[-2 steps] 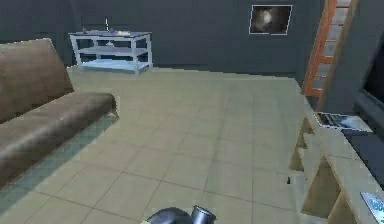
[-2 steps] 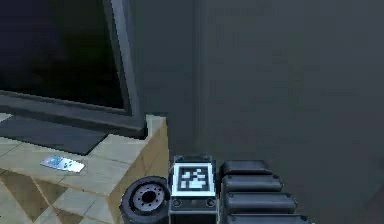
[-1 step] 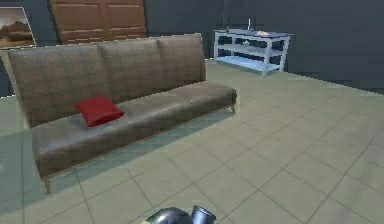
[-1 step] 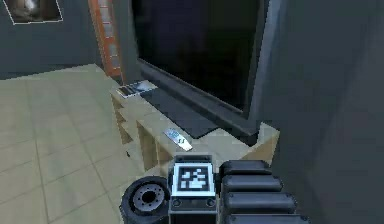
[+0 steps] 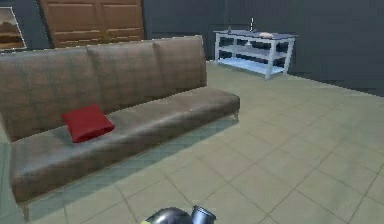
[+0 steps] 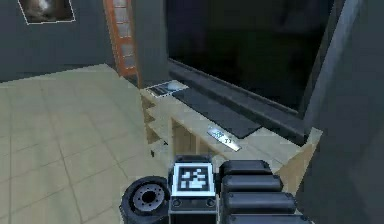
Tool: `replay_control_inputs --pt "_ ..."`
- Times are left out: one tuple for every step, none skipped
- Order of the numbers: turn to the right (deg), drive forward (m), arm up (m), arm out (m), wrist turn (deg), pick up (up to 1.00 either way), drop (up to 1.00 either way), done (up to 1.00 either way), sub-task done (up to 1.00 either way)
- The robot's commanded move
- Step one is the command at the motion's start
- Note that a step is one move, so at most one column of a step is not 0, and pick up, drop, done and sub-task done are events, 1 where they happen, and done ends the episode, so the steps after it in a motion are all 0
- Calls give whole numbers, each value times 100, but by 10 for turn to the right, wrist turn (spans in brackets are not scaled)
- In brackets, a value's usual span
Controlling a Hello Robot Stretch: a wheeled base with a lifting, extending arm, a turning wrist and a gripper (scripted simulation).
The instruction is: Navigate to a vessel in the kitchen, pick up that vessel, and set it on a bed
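Most of the task seems left: we are standing by a sofa [image 5: 150, 108], and we cannot tell whether the end effector [image 6: 148, 198] is holding anything.

My arm [image 6: 250, 192] sits at the bottom edge as stacked dark blocks, with a white square marker [image 6: 195, 180] at its left end. Left of that is a dark round body where my fingers [image 6: 148, 198] belong. I cannot make out their far end, so I cannot tell whether they hold anything.

Beyond stands a low wooden surface [image 6: 272, 142] carrying a large dark television [image 6: 250, 50], a small pale remote-like thing [image 6: 222, 135] and flat papers [image 6: 166, 88] at its left end. Pale floor tiles [image 6: 60, 130] spread leftward. An orange-brown upright [image 6: 120, 40] and a wall picture [image 6: 48, 10] sit farther back.
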Motion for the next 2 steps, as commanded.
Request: replay_control_inputs --pt "450 0 0 0 0 0 0 0 0" --pt "60 0 0 0 0 0 0 0 0"
